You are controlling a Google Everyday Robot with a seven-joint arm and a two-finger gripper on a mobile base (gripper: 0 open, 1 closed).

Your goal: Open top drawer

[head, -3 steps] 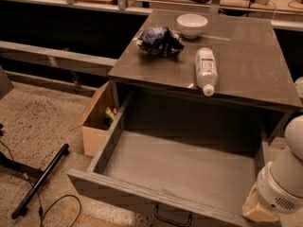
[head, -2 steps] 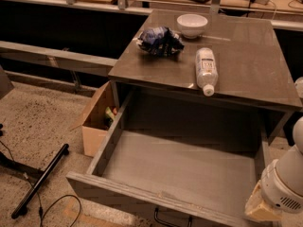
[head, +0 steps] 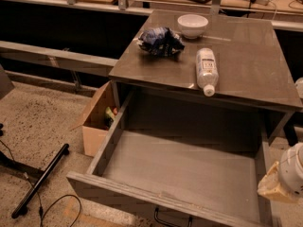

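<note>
Camera view: at the lower left of the frame a black bar [head: 41, 179] lies slantwise on the speckled floor, with a thin cable [head: 56, 208] curling beside it. Right of that an open cardboard box [head: 96, 123] stands on the floor, touching the left side of the cabinet. The top drawer [head: 184, 170] fills the lower middle of the frame. It is pulled far out toward the camera, its deep grey inside bare, and its dark handle [head: 169, 219] just shows at the bottom edge. Above it the table [head: 251, 56] carries three things. A crumpled blue bag [head: 160, 40] lies toward the upper left, a white bowl [head: 192, 25] stands just right of it near the far edge, and a plastic bottle [head: 207, 71] lies on its side with its cap toward the front edge. At the lower right edge of the frame the claw [head: 277, 189] sits just beside the drawer's right wall. Whether it is spread or pressed together cannot be told.
</note>
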